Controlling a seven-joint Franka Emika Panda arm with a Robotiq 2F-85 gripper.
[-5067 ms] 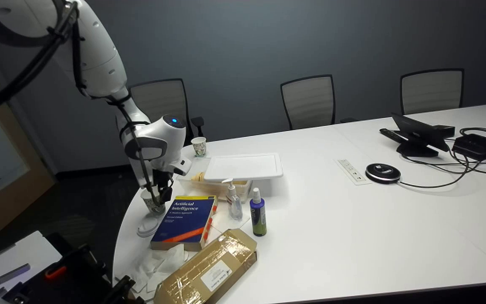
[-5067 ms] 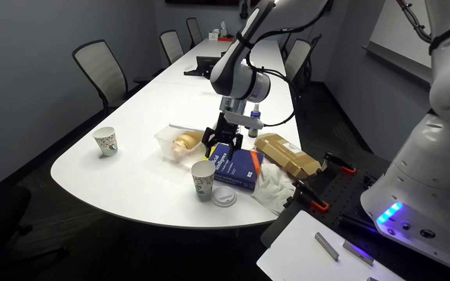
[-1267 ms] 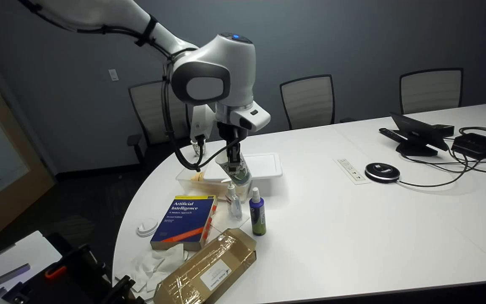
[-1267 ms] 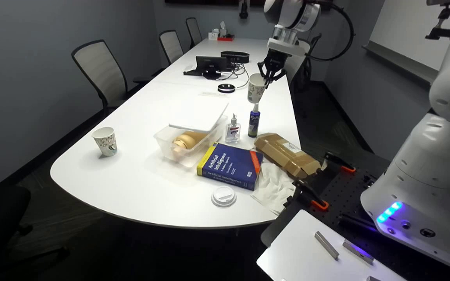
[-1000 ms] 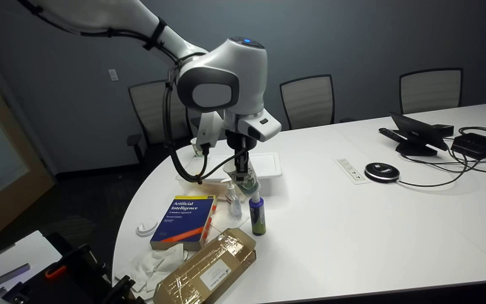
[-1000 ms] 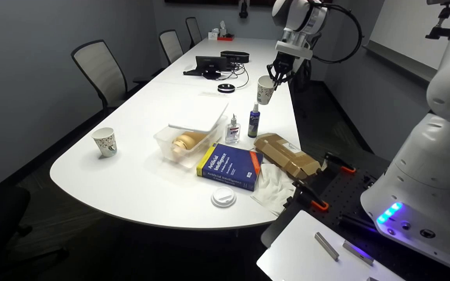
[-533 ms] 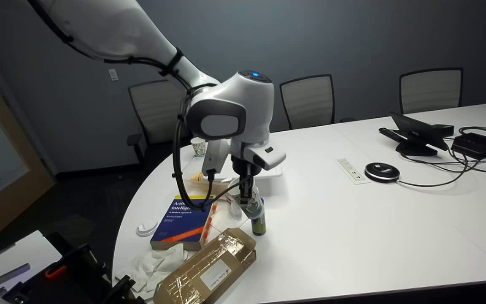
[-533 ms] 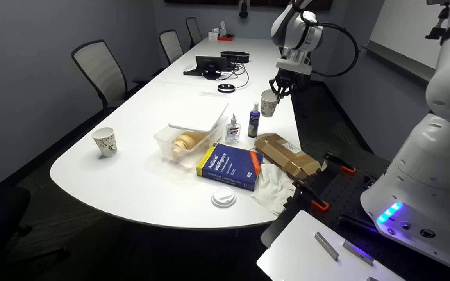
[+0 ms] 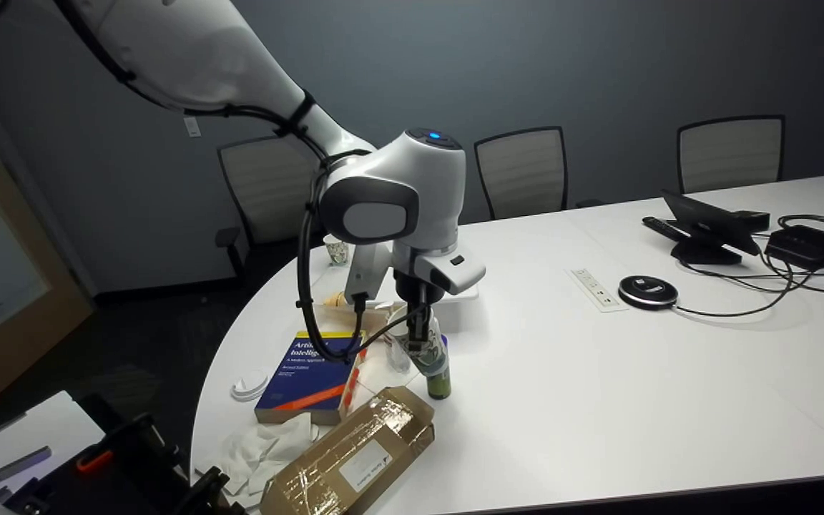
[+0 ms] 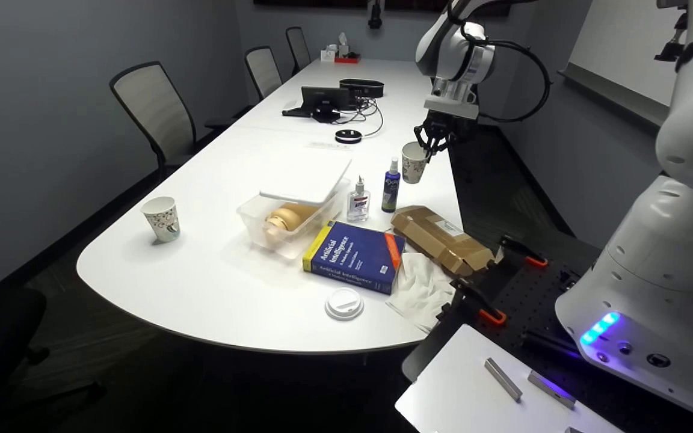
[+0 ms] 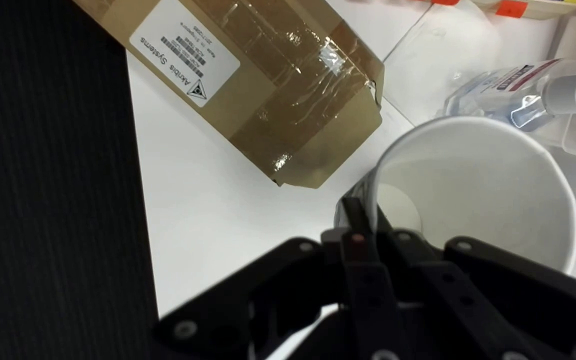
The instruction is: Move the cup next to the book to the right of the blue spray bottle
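Note:
A white paper cup with a leafy print (image 10: 412,168) is pinched at its rim by my gripper (image 10: 429,156), one finger inside and one outside the wall. The wrist view looks down into this cup (image 11: 478,195). It hangs tilted, apparently above the table. In an exterior view it stands just right of the blue spray bottle (image 10: 390,191); in an exterior view it covers much of that bottle's (image 9: 439,387) upper part. The wrist view does not show the spray bottle. The thick dark blue book (image 10: 355,255) lies flat, nearer the table's rounded end.
Close by lie a brown cardboard box (image 10: 443,237) and a clear sanitizer bottle (image 10: 358,204). A plastic container (image 10: 253,225) with its white lid (image 10: 304,180) sits beyond the book. Another patterned paper cup (image 10: 162,221), a cup lid (image 10: 344,302) and tissues (image 10: 421,288) are also around.
Some seconds ago the cup stood beside the book, my gripper apart from it. Since then it was gripped, lifted and carried beside the spray bottle; over the last second it has come lower.

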